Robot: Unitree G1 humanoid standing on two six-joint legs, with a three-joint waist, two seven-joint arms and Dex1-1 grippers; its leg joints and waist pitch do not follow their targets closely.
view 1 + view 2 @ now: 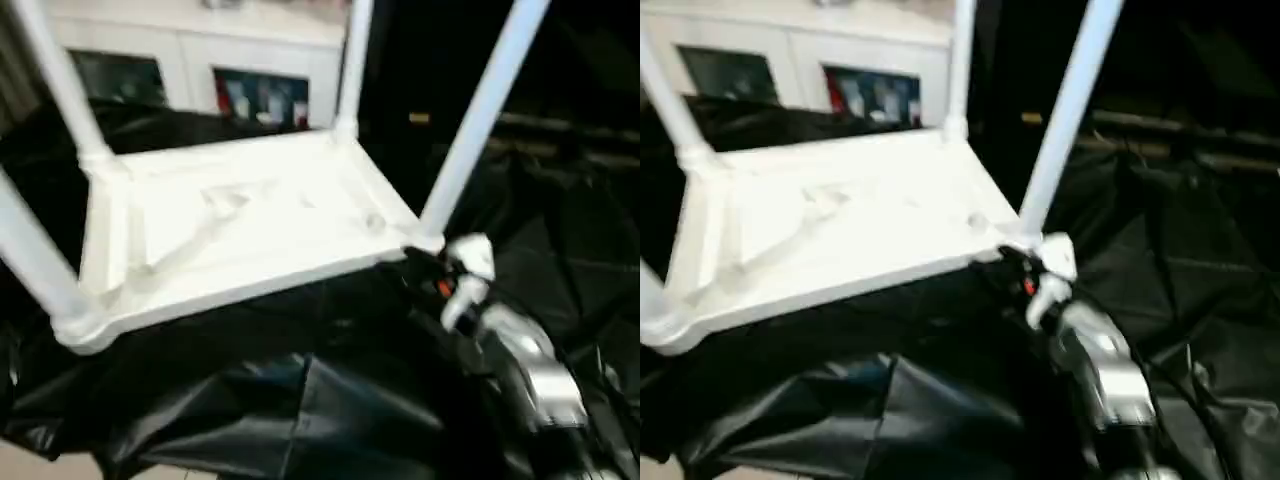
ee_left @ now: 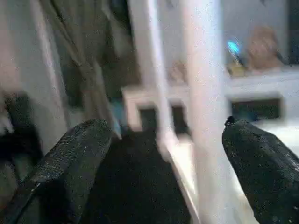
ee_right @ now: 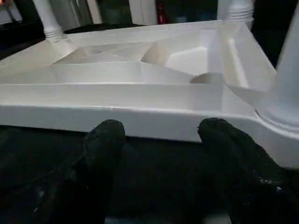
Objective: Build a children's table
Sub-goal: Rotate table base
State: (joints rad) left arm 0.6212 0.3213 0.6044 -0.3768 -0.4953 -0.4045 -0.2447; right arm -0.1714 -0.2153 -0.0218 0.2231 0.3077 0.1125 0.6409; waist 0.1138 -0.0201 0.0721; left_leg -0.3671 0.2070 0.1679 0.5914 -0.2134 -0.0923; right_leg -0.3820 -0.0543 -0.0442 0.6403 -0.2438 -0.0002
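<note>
**Operator:** State the position of the workpiece.

**Technician:** The children's table [image 1: 240, 225] lies upside down on a black plastic sheet [image 1: 330, 400]; its ribbed, rimmed underside faces up; four white legs rise from the corner sockets, among them the near right leg [image 1: 478, 120]; a white glass-door cabinet [image 1: 200, 70] stands behind it.

**Operator:** State the condition of both grippers.

**Technician:** The right gripper [image 3: 161, 135] sits low at the near rim [image 3: 140, 123], close to the socket of the near right leg; its jaws are parted and hold nothing; the black fingertips [image 3: 110, 133] stand just short of the rim wall; contact cannot be confirmed. The left gripper [image 2: 163, 149] is spread wide and released; a white leg [image 2: 205, 93] stands between its fingers, nearer one of them; nothing is clamped.

**Operator:** Handling characteristics?

**Technician:** Judged as follows: the table is moulded plastic, hence probably light for its bulk; the top is stiffened by the ribs and should not flex much; the smooth surface is likely slippery against the pads; the tall legs act as levers, so a pull high on a leg may loosen or strain its socket.

**Operator:** Recommended hold?

**Technician:** Take the rim wall, one finger inside and one outside, beside a corner socket where the section is strongest; alternatively grasp a leg low, at its collar.
</note>
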